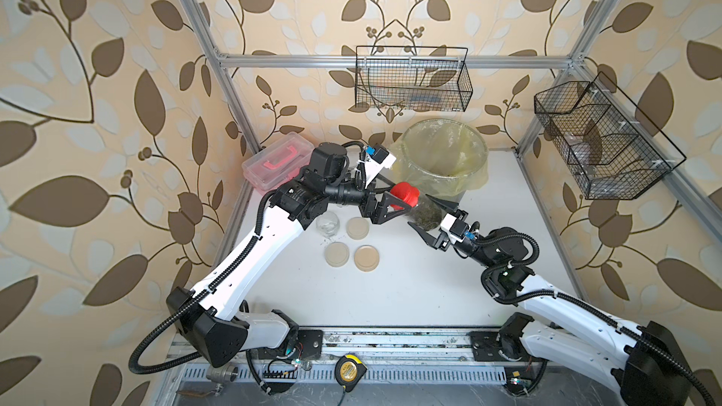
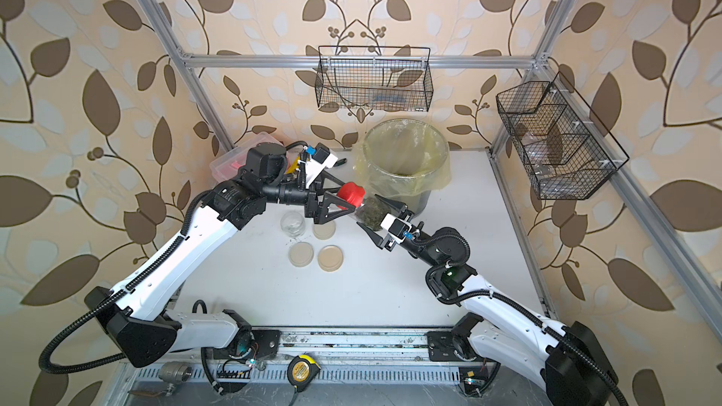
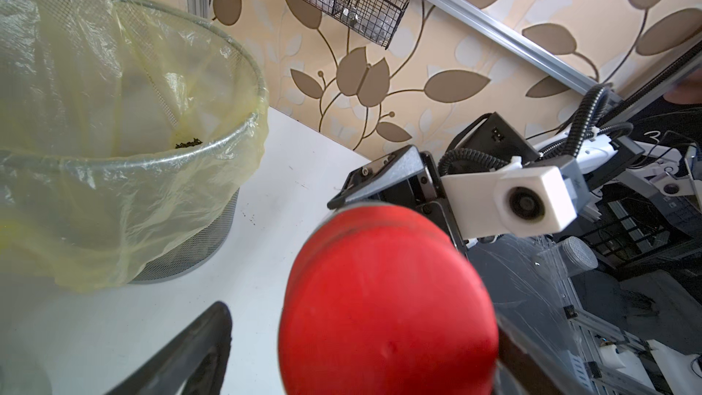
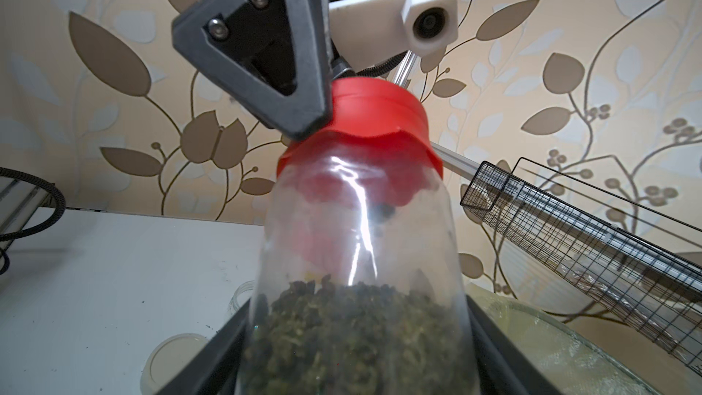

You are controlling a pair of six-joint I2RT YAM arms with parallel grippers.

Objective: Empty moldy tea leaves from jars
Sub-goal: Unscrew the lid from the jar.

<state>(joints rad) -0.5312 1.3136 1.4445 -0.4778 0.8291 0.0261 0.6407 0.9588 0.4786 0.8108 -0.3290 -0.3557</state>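
My right gripper (image 1: 418, 208) (image 2: 366, 209) (image 4: 349, 359) is shut on a clear glass jar (image 4: 361, 245), which it holds tilted above the table in front of the bin. Moldy tea leaves (image 1: 426, 217) (image 4: 353, 336) fill the jar's lower part. A red lid (image 1: 404, 193) (image 2: 350, 194) (image 3: 387, 298) sits on the jar. My left gripper (image 1: 404, 198) (image 3: 364, 324) stands open around this lid: one finger (image 3: 205, 343) is clear of it, the other lies against its near side. An empty jar (image 1: 327, 224) (image 2: 293, 223) stands on the table under my left arm.
Three beige lids (image 1: 357, 227) (image 1: 336, 254) (image 1: 367, 257) lie beside the empty jar. The grey bin (image 1: 484, 150) (image 3: 228, 134) with a yellowish liner stands at the back, tea bits (image 3: 188, 143) inside. A pink toolbox (image 1: 273, 162) sits back left. Two wire baskets (image 1: 412, 80) (image 1: 601, 142) hang on the walls.
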